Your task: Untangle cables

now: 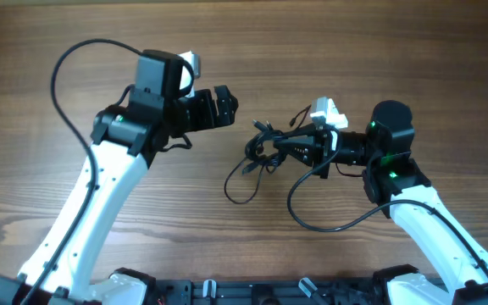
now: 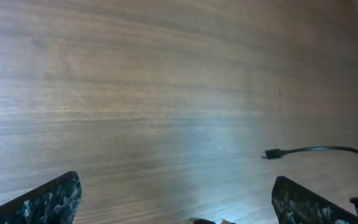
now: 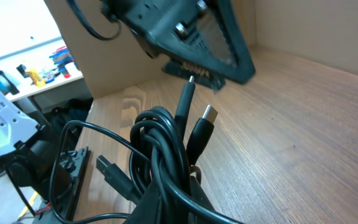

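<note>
Right gripper (image 1: 271,147) is clenched on the cables (image 1: 259,146) — a knotted black bundle sitting at its fingertips. The plug ends (image 3: 194,115) poke out past the tips, and slack loops trail below and behind the jaws in the air. Left gripper (image 1: 227,103) is spread wide with nothing in it; one loose plug (image 2: 271,154) shows ahead of it, off to one side.

Risks, as we judge them:
- The left jaws could close on two strands at once, or on the wrong one, and a pull would then cinch the knot tighter.
- A hard tug could drag the whole bundle out of the right grip.
- The two grippers face each other closely, so a straight reach could knock them together.

Pose: the right arm reaches inward, wrist roughly level, with the bundle held off the wood. The left arm is elbow-bent, its gripper aimed at the bundle — just short of it.
</note>
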You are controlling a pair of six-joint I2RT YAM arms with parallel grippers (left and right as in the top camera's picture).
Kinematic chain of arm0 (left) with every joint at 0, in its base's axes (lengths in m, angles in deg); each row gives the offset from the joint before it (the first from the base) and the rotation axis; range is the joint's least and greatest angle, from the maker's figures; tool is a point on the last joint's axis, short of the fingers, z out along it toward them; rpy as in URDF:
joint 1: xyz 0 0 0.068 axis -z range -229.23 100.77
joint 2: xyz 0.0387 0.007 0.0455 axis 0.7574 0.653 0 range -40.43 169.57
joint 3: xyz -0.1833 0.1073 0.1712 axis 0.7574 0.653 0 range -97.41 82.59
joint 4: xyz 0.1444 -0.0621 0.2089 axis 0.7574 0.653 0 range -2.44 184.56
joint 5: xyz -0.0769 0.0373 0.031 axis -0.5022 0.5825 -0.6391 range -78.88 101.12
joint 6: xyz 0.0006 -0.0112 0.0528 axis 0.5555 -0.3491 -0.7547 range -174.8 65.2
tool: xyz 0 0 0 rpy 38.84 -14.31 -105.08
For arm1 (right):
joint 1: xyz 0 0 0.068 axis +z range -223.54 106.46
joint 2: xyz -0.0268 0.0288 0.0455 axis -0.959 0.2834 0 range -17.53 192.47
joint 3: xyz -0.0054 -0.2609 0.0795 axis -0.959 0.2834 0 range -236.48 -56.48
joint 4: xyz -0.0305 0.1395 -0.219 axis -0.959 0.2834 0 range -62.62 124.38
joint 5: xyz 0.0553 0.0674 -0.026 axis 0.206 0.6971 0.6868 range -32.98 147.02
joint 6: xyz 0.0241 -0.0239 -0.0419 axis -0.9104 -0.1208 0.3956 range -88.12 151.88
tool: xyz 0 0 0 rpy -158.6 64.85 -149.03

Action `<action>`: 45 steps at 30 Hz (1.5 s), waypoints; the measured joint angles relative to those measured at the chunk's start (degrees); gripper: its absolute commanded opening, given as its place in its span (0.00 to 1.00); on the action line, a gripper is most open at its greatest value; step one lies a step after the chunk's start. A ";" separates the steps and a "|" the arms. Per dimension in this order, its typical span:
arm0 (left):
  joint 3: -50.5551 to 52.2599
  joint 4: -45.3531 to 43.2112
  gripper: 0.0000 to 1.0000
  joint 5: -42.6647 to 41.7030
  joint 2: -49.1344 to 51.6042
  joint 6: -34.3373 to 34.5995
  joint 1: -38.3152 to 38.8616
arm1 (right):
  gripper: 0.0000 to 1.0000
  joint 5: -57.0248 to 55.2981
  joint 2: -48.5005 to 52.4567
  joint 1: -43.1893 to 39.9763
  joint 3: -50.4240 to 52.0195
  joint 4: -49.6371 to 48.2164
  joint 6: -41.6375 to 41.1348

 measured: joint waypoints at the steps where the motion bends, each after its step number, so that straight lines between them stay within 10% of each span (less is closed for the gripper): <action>1: 0.00 0.00 1.00 -1.27 0.79 0.20 0.00 | 0.04 0.07 0.00 0.00 0.00 -0.02 0.00; 16: -0.04 4.55 1.00 -31.52 14.91 18.32 0.00 | 0.04 -0.02 0.00 0.00 0.00 -0.85 0.00; 30: -0.04 3.15 1.00 -28.33 14.91 47.91 2.10 | 0.04 -2.75 0.00 0.02 -0.02 0.24 -3.56; 32: -0.04 0.50 0.89 -27.36 14.91 50.38 3.34 | 0.04 -2.73 0.00 0.22 -0.02 0.17 -4.46; 35: -0.09 -2.78 0.29 -26.49 14.91 53.11 5.27 | 0.04 -2.56 0.00 0.92 -0.02 0.00 -5.49; 37: -0.09 -3.08 0.08 -25.59 14.91 53.90 5.92 | 0.04 -2.54 0.00 1.07 -0.02 0.02 -5.70; 45: -0.09 -2.71 0.04 -12.68 14.91 54.64 6.08 | 0.04 -2.54 0.00 1.09 0.00 -6.36 -11.52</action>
